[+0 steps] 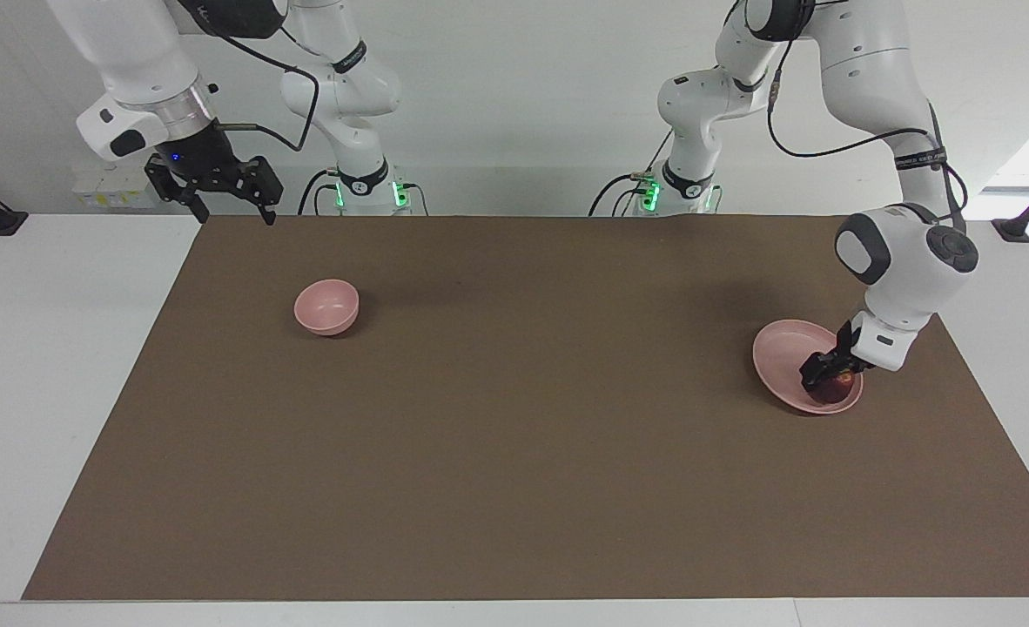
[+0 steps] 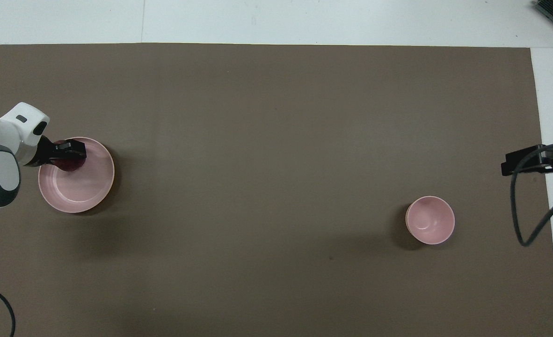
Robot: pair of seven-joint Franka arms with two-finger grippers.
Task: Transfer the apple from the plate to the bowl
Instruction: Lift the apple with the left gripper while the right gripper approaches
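Note:
The dark red apple point(image 1: 837, 389) sits on the pale pink plate point(image 1: 780, 351) toward the left arm's end of the table, on the part of the plate farther from the robots. My left gripper point(image 1: 825, 373) is down on the apple, closing around it. In the overhead view the left gripper point(image 2: 69, 150) covers part of the apple point(image 2: 69, 164) on the plate point(image 2: 77, 189). The small pink bowl point(image 1: 326, 306) stands empty toward the right arm's end; it also shows in the overhead view point(image 2: 430, 220). My right gripper point(image 1: 234, 213) waits open in the air over the mat's edge by its base.
A brown mat point(image 1: 514, 418) covers most of the white table. A black cable point(image 2: 522, 206) hangs from the right arm near the bowl's end of the mat.

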